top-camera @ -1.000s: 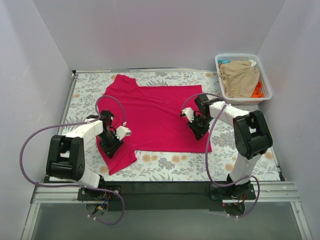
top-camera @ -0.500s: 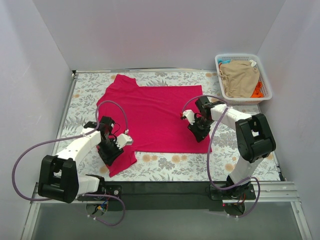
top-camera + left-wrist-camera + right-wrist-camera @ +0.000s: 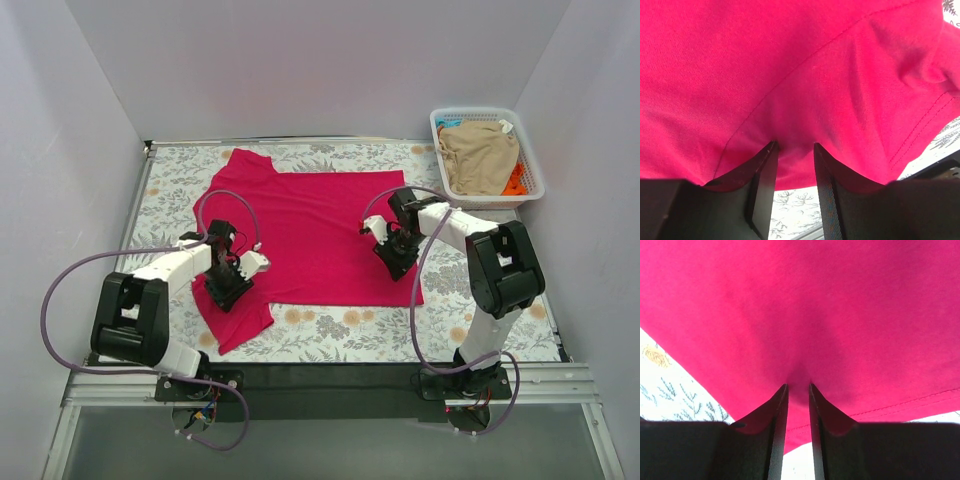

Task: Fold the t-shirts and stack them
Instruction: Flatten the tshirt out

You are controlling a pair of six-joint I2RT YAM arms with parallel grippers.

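A crimson-pink t-shirt [image 3: 310, 215] lies spread on the floral table, one sleeve folded toward the near left. My left gripper [image 3: 228, 288] is down on that sleeve area; in the left wrist view its jaws [image 3: 794, 145] stand narrowly apart with the pink cloth [image 3: 800, 75] lying beneath the tips. My right gripper [image 3: 392, 260] sits on the shirt's right part near the hem, and in the right wrist view [image 3: 798, 386] its tips stand slightly apart over the cloth [image 3: 805, 305]. A tan-beige t-shirt [image 3: 480, 155] and an orange one [image 3: 515, 182] lie in the basket.
The white lattice basket [image 3: 482, 112] stands at the far right corner beside the right wall. Floral tablecloth [image 3: 340, 325] shows along the near edge and at the left [image 3: 160, 210]. Grey walls close in the table on three sides.
My left arm dipped toward the near edge half a second ago and has come back, the gripper staying on the sleeve. The right gripper and the shirt have barely shifted.
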